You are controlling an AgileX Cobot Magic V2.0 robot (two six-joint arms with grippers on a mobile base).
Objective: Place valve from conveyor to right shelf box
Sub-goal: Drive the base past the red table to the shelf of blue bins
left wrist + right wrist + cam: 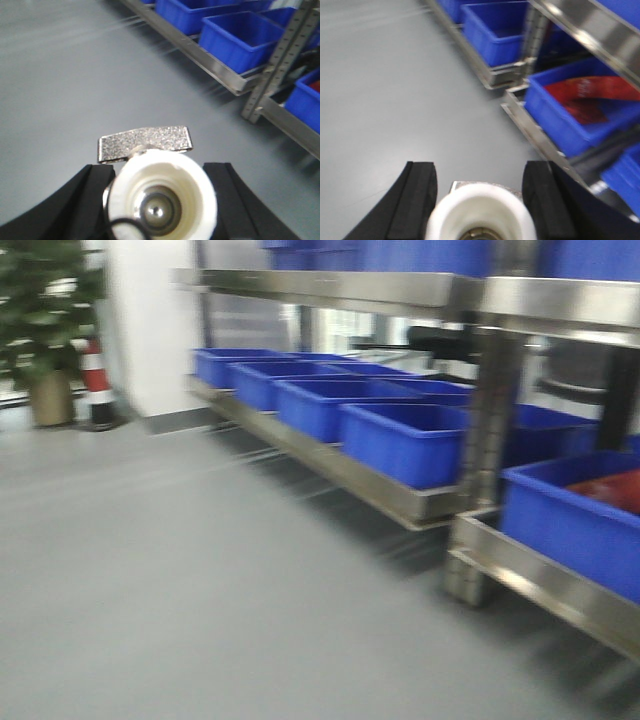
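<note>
Risk of a drop onto the grey floor if the blurred, seemingly moving base jolts the grip: left fingers clamp a white valve with a metal handle, right fingers appear to clamp a second valve, both arms held low, pointing forward beside the shelf of blue boxes.

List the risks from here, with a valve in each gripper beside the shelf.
1. Blur suggests the base is rolling; the left valve in the left gripper and the right valve in the right gripper could slip from their pads.
2. The shelf post is close; an arm might clip it.
3. The nearby blue box already holds red items, so a released valve may bounce out.
</note>
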